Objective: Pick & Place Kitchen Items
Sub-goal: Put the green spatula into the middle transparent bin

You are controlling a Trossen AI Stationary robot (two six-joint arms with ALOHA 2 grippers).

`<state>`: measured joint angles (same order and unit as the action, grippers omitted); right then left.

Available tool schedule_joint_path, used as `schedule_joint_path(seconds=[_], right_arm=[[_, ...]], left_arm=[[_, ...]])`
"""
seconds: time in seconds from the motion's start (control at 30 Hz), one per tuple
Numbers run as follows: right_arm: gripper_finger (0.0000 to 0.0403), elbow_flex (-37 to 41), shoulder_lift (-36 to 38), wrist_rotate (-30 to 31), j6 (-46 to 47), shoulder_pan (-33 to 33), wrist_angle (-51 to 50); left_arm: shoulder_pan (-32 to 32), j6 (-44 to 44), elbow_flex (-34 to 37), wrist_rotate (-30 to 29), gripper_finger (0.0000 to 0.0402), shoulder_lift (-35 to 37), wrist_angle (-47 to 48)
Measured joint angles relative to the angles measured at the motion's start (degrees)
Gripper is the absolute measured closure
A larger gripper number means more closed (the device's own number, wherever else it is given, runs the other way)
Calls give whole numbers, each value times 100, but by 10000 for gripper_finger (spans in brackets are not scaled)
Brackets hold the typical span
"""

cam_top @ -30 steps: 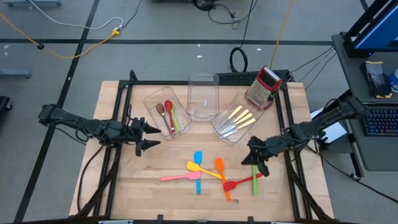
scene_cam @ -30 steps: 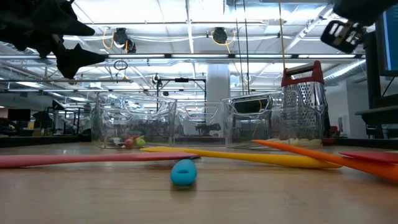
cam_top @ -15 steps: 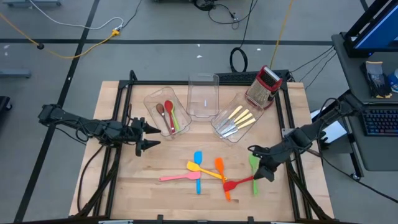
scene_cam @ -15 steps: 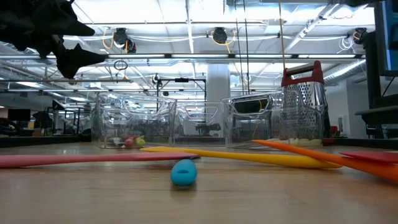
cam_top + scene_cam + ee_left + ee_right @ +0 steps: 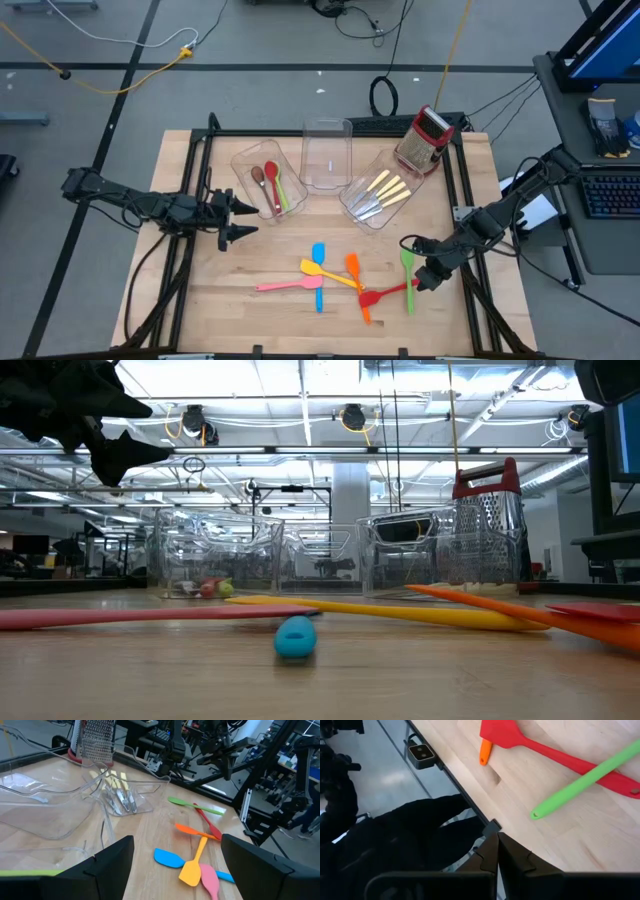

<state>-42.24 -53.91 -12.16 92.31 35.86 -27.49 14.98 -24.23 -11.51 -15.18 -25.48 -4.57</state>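
Six spatulas lie flat on the wooden table's near middle: pink [image 5: 288, 286], blue [image 5: 319, 262], yellow [image 5: 322, 270], orange [image 5: 356, 280], red [image 5: 390, 292] and green [image 5: 408, 272]. My right gripper [image 5: 422, 282] hangs shut over the green and red handles, clear of them. In its wrist view the shut fingers [image 5: 497, 854] point past the green handle's end [image 5: 540, 812] toward the table's near edge. My left gripper [image 5: 246, 220] waits open above the table's left part, and nothing lies between its fingers [image 5: 112, 865].
Three clear bins stand at the back. The left bin [image 5: 250, 165] holds red, brown and green spoons, the middle bin [image 5: 327, 150] shows nothing inside, and the right bin [image 5: 360, 205] holds cream-handled cutlery. A red-and-silver grater [image 5: 425, 140] stands at the back right. Bare wood lies at the near left.
My right gripper has moved toward the table's near edge and a little down, staying shut. It has rolled about its own axis, and it now stands over the green and red handles. The spatulas have not moved.
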Motion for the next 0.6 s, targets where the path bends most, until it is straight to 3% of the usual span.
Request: schedule_joint_path(seconds=[0.23,0.6], right_arm=[[388,0,0,4,57,0,-74],[312,0,0,12,159,0,-530]], left_arm=[[1,0,0,0,96,-1,1],[-1,0,0,0,96,-1,1]])
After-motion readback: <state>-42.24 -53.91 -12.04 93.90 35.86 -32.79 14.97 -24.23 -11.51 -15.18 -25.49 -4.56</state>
